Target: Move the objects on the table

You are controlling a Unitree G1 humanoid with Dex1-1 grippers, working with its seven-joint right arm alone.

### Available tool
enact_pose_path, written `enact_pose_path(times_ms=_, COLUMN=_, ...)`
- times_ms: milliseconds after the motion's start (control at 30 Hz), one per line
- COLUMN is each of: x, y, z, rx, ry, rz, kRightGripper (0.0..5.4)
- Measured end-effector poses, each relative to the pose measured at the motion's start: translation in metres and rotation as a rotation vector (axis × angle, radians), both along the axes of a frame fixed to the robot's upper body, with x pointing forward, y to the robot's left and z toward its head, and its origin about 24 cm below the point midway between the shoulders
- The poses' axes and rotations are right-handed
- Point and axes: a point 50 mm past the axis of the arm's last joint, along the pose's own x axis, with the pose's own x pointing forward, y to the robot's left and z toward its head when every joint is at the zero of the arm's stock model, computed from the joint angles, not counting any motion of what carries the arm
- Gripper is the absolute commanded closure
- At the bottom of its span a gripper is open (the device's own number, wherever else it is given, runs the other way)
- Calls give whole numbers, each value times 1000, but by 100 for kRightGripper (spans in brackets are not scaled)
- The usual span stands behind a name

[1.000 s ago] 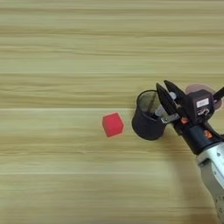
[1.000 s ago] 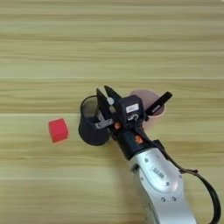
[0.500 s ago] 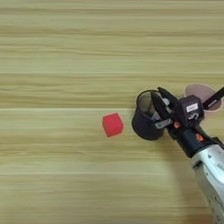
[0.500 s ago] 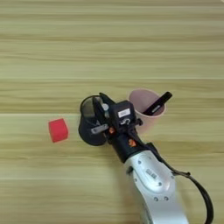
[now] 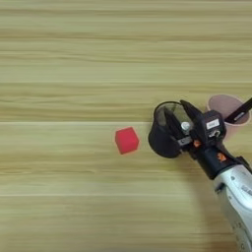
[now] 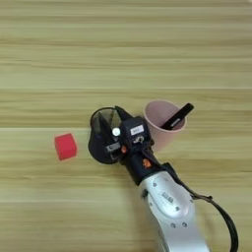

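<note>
Right eye view: black cup (image 6: 103, 140) upright at table (image 6: 123, 44) centre, gripper (image 6: 112, 132) spread narrowly astride its near-right rim (one finger inside, one outside). Pink cup (image 6: 162, 125) just right of it, black marker pen (image 6: 178, 116) leaning inside. Red cube (image 6: 65, 146) left, apart.

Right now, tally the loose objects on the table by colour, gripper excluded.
Black: 2, black cup and black marker pen standing in the pink cup
Pink: 1, pale pink round cup
Red: 1, red cube
Total: 4
</note>
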Motion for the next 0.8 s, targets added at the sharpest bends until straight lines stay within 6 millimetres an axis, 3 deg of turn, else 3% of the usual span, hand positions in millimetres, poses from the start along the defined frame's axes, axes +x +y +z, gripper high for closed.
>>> enact_pose_path(times_ms=333, x=-2, y=0, z=0, rx=0, ry=3, rz=1, kRightGripper=175)
enact_pose_path(times_ms=800, x=-6, y=6, z=15, rx=9, ry=-58, rz=29, kRightGripper=27)
